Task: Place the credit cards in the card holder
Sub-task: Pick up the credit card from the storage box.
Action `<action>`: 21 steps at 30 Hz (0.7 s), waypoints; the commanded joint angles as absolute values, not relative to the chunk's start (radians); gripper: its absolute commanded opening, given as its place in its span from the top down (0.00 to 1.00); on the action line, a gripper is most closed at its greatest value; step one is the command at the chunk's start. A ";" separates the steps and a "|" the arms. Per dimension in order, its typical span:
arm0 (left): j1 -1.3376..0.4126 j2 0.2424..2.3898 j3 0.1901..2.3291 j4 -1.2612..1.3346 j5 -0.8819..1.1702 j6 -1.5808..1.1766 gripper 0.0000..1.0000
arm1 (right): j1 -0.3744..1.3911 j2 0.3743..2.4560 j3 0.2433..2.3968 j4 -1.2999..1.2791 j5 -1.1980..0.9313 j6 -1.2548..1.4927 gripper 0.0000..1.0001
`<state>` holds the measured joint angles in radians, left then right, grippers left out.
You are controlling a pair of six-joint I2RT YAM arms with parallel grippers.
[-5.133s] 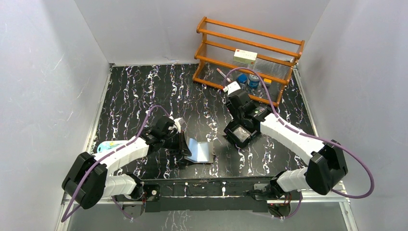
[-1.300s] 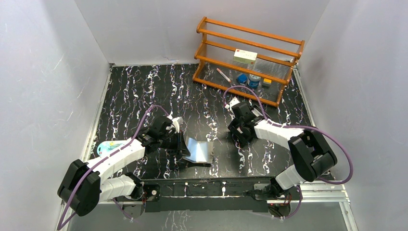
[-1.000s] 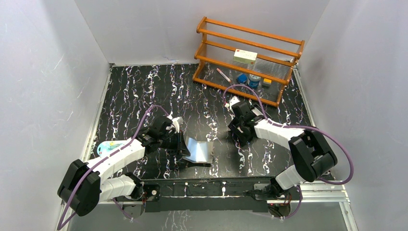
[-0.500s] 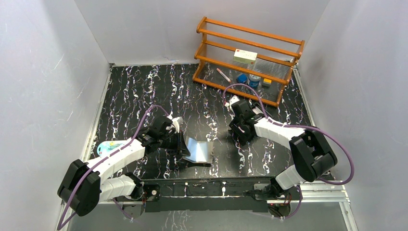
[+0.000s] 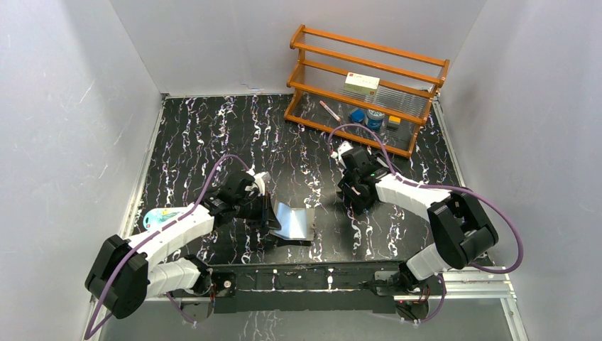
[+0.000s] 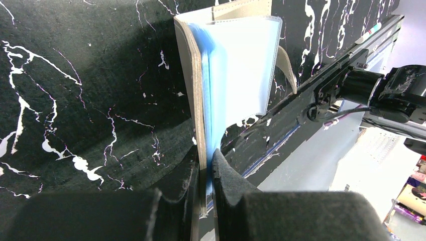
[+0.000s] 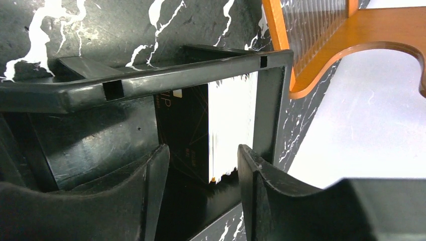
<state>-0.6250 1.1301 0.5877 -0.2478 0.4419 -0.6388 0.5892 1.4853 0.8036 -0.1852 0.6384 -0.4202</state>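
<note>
Top view: the left gripper (image 5: 264,207) holds the left edge of the card holder (image 5: 297,222), which stands open near the near edge of the table (image 5: 213,135), left of centre. The right gripper (image 5: 356,197) sits low to its right, nearer than the wooden rack (image 5: 365,89).

Left wrist view: the jaws are pinching the holder's grey cover, with the blue sleeves fanned open beside it.

Right wrist view: the fingers are spread inside a black tray (image 7: 176,75). The credit cards (image 7: 232,125) stand on edge in the tray and show in the gap between the fingers.
</note>
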 commanded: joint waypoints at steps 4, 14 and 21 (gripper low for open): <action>-0.629 1.128 0.620 -0.261 0.461 -0.629 1.00 | 0.583 1.514 0.808 -0.111 0.700 -0.469 0.35; -0.629 1.120 0.611 -0.262 0.456 -0.628 1.00 | 0.575 1.557 0.784 -0.070 0.729 -0.489 0.41; -0.629 1.118 0.614 -0.262 0.456 -0.628 1.00 | 0.572 1.547 0.787 -0.067 0.736 -0.491 0.61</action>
